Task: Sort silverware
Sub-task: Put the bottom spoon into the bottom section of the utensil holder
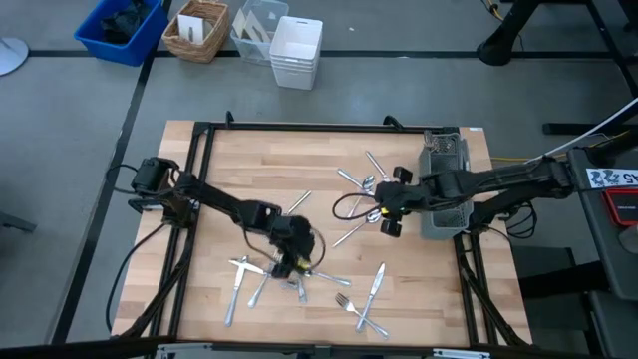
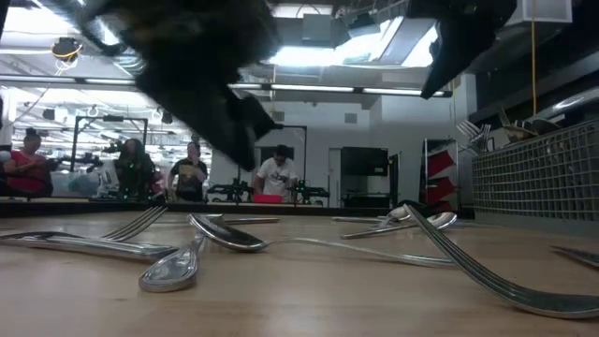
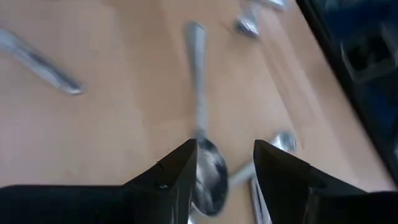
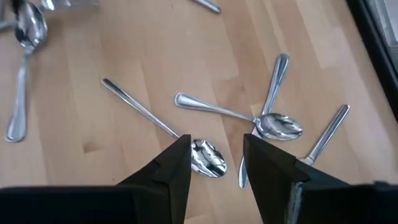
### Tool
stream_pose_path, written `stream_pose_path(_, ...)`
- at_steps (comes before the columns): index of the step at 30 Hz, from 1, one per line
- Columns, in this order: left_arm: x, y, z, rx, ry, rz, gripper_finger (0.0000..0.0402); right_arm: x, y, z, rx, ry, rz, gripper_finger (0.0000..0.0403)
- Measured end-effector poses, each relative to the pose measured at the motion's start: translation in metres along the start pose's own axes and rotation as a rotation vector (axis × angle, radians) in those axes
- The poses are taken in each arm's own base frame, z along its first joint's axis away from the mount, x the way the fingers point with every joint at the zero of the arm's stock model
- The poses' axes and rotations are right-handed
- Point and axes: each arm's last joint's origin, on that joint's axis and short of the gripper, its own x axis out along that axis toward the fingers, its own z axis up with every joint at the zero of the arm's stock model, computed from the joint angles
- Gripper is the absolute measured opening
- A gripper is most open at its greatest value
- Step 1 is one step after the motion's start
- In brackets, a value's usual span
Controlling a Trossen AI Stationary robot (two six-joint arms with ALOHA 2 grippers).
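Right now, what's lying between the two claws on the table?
In the high view, silverware lies on bare wood between the left claw and right claw.

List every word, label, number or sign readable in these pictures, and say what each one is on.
None can be read.
White label with dark marks on the equipment at the table's right edge, high view: too small and blurred to read.
Red panel just below it: no legible characters.
White shirt of the person in the room behind, low view: any print is too blurred to tell.
Scattered silver-coloured silverware and light wooden table: no markings visible.
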Motion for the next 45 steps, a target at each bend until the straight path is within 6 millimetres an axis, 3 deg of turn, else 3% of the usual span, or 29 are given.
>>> stream_pose_path(5,0.008,-0.030,-0.011,0.215,0.101,0.094,0.0150,0.013,0.006,0.002,-0.008,0.043,0.046,0.0147)
stream_pose_path(11,0.012,-0.050,-0.019,0.426,0.156,0.265,0.0150,0.023,0.014,0.008,0.001,0.037,0.139,0.0147)
stream_pose_path(30,0.039,-0.062,-0.038,0.746,0.289,0.396,0.0150,0.025,0.016,0.012,0.013,0.001,0.163,0.0147)
stream_pose_path(45,0.040,-0.063,-0.035,0.755,0.261,0.423,0.0150,0.025,0.016,0.012,0.014,0.001,0.164,0.0147)
